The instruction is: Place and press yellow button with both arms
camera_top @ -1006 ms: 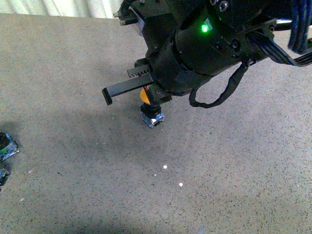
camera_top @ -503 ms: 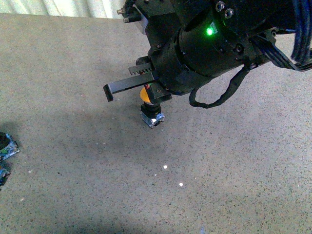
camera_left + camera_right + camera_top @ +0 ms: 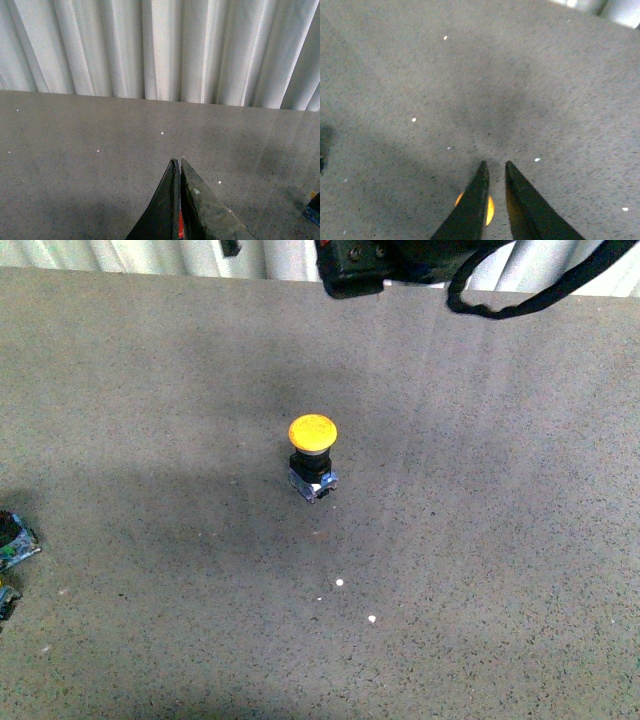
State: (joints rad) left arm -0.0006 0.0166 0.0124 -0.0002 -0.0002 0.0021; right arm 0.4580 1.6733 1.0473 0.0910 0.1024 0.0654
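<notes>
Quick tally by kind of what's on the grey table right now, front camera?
Push-button switch with round yellow cap, black collar, clear square base: 1
Dark teal-marked gadgets at the table's left edge, partly cut off: 2
Total: 3

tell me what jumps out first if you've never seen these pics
The yellow button stands upright and alone mid-table, nothing touching it. A black arm shows only at the top edge of the front view. In the right wrist view the right claw hovers over the yellow cap, fingers slightly apart; the left claw is shut, pointing toward the white curtain.
</notes>
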